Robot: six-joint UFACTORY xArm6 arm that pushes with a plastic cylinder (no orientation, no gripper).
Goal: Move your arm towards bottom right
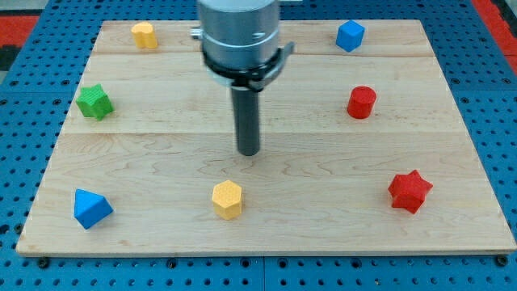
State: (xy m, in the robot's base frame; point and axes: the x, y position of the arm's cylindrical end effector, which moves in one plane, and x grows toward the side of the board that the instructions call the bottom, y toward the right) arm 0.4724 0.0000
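My tip [249, 152] is moving near the middle of the wooden board [161, 137], touching no block. A yellow hexagonal block [228, 199] lies just below it and slightly to the view's left. A red star block [409, 191] sits at the bottom right. A red cylinder [362, 103] is at the right, above the star. A blue cube [350, 35] is at the top right. A yellow block [145, 35] is at the top left. A green star block [94, 102] is at the left. A blue wedge-like block [90, 208] is at the bottom left.
The arm's grey body [239, 36] hangs over the board's top middle. The board lies on a blue perforated table [24, 105]. A red strip [494, 20] shows at the view's top right corner.
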